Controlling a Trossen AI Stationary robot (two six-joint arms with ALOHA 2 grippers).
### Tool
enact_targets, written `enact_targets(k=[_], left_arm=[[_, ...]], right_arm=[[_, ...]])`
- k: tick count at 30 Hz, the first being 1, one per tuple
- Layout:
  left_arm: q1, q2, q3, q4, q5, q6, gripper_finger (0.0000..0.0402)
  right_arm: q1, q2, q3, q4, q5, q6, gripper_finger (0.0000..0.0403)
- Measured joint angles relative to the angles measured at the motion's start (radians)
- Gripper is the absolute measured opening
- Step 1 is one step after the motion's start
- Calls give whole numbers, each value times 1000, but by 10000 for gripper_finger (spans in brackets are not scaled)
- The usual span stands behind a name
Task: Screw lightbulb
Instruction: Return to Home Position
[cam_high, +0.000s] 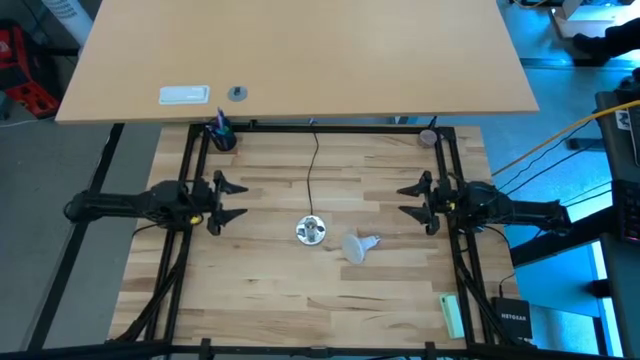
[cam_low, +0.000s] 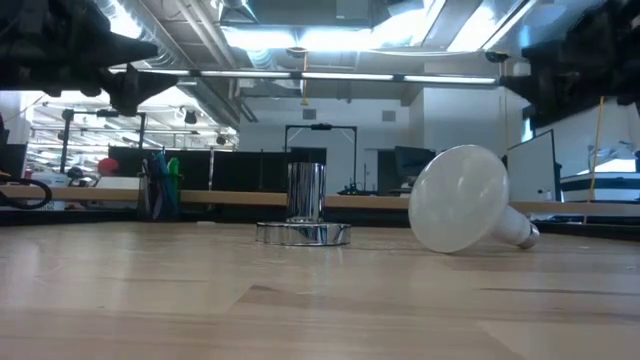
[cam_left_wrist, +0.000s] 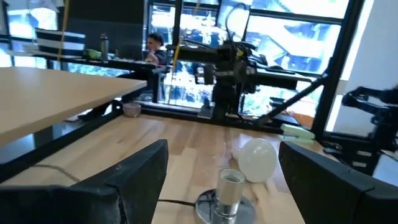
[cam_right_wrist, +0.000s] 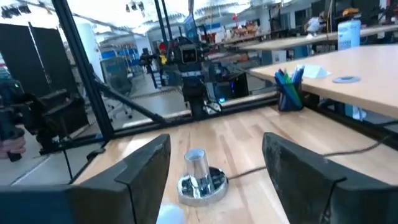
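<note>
High view: lightbulb (cam_high: 357, 246) lies on its side, screw base pointing right.

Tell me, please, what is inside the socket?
Nothing: the socket stands empty. The bulb lies on its side beside it. The socket's depths are too small to make out.

Colour-wise: the lightbulb (cam_high: 357, 245) is frosted white with a grey-silver base. The socket (cam_high: 311, 231) is mirror chrome and its cord (cam_high: 314, 165) is black. The table (cam_high: 300, 310) is pale wood in striped planks, with a black frame (cam_high: 360, 126). The left gripper (cam_high: 228, 200) and right gripper (cam_high: 412, 198) are both near-black. There's a light green block (cam_high: 452, 315) in the corner.
</note>
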Motion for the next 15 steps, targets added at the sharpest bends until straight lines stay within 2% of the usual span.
enact_targets(k=[3, 15], left_arm=[[12, -55, 0, -70, -3, -5, 296], [26, -45, 0, -105, -14, 30, 296]], right_arm=[[0, 4, -36, 16, 2, 12, 257], [0, 24, -38, -23, 0, 1, 257]])
